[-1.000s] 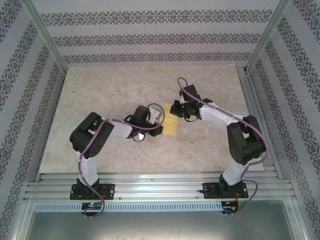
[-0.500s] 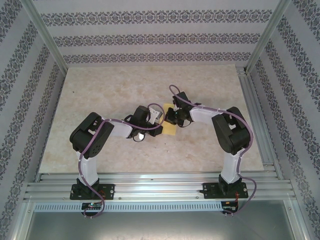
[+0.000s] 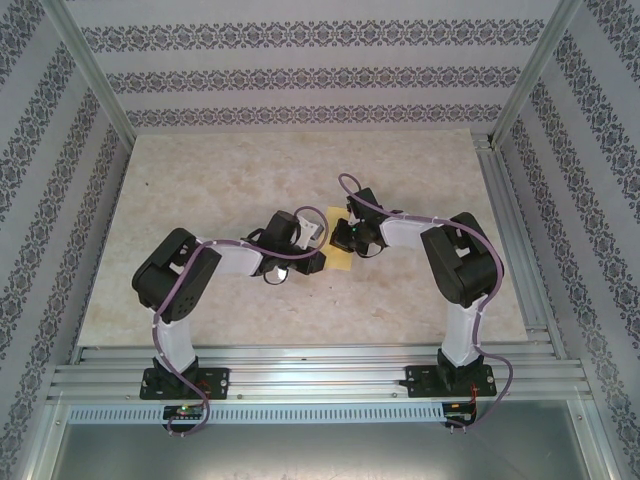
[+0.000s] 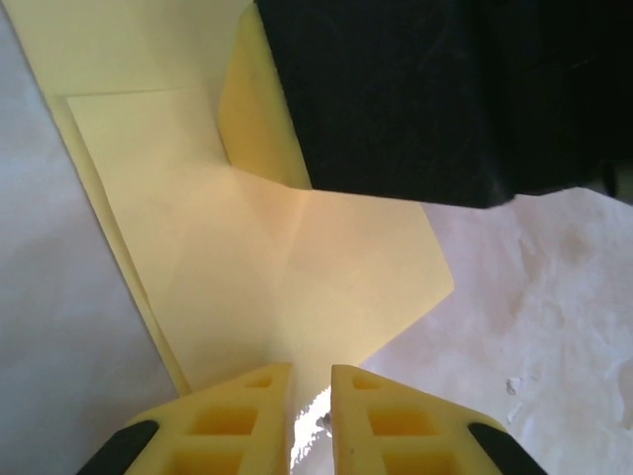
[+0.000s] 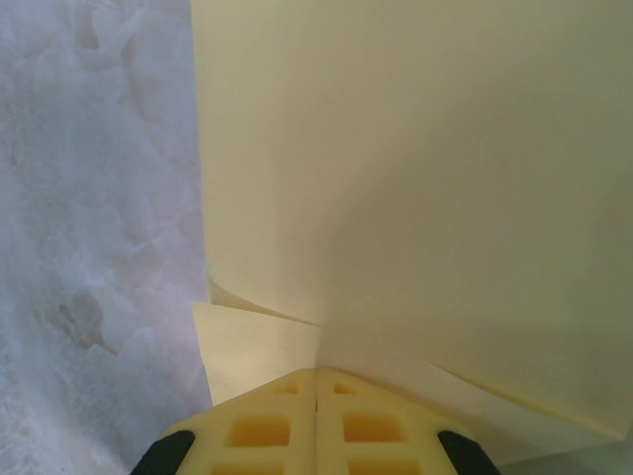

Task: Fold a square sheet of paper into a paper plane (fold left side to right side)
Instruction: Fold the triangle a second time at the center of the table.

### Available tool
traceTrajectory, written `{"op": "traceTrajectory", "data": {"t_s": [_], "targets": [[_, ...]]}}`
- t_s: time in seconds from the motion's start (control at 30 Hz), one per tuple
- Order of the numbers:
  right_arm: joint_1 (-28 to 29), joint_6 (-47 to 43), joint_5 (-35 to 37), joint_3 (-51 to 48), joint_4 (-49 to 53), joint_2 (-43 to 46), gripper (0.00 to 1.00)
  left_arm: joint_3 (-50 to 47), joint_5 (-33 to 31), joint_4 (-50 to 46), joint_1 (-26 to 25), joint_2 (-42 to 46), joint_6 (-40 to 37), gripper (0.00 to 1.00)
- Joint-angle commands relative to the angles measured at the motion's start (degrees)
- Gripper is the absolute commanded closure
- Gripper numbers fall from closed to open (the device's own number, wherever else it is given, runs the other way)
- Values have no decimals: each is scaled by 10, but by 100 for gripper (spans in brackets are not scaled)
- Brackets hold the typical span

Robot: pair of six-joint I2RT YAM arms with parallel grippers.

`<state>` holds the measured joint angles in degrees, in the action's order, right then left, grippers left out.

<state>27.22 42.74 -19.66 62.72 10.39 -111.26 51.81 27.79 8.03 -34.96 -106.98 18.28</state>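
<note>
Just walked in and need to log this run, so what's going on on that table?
A yellow paper sheet is being folded by a two-armed robot in the middle of the table. The sheet is already creased and partly folded. The right claw is shut and pressing down on it, while the left claw, slightly parted, sits at the sheet's edge. It is not yet a finished plane.

No writing, label, brand, number or sign can be read anywhere, whether on the folded yellow sheet of paper (image 4: 297, 247), on the pale marbled surface (image 3: 200, 200) or on the pattern-striped walls (image 3: 300, 80).
</note>
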Motion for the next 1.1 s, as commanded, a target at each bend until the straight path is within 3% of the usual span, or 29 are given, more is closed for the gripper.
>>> {"op": "traceTrajectory", "data": {"t_s": [0.0,0.23,0.67,1.07], "targets": [[-9,-14,24,-23,29,-16,100,31,22,-42,-4,28,-3,85],[-9,-16,24,-24,30,-16,100,69,58,-27,-4,-9,8,98],[-9,-21,24,-23,38,-15,100,91,38,-28,-1,-74,0,99],[-7,-28,27,-20,47,-17,100,26,41,11,6,-81,18,99]]}}
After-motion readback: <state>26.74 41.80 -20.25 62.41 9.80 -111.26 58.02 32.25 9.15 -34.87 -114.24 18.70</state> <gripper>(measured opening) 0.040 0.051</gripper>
